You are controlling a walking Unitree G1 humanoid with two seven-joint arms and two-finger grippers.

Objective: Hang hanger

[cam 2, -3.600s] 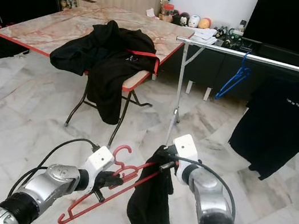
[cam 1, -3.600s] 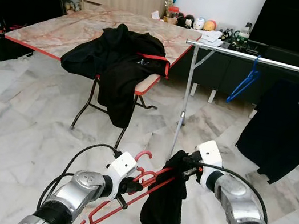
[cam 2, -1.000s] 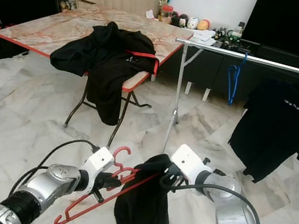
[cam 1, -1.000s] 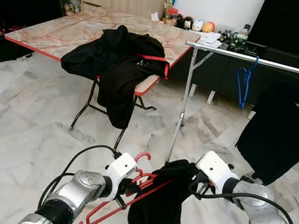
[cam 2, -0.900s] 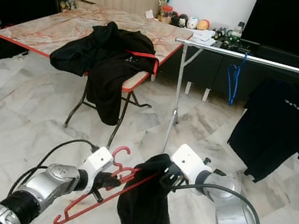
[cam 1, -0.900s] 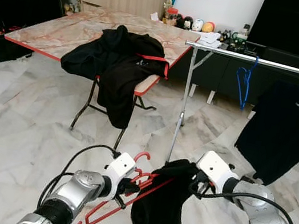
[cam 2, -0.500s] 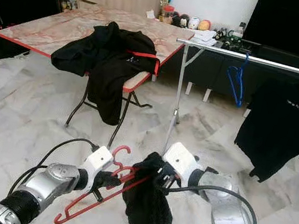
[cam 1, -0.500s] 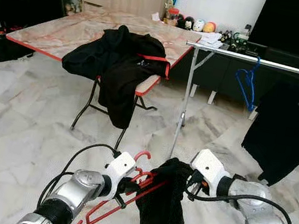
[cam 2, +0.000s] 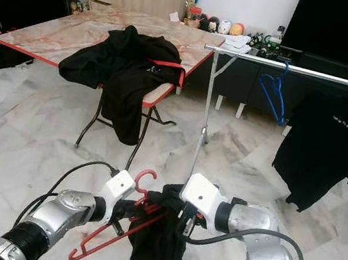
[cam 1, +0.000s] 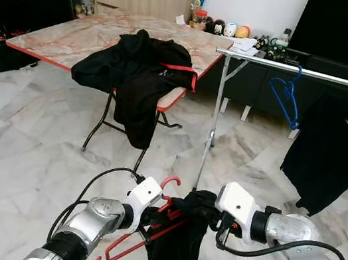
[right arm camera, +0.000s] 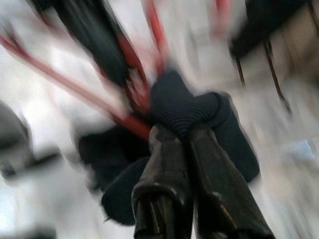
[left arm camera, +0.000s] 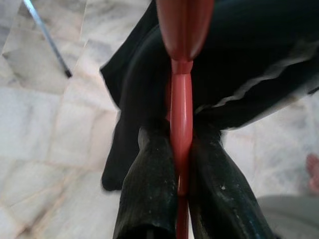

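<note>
Left gripper [left arm camera: 180, 164] clamped the red hanger [cam 1: 139, 248]; right gripper [right arm camera: 187, 130] pinched the black garment [cam 1: 173, 254] (best drawn evenly over both shoulders).

Bright even light, blurred right-wrist view.
</note>
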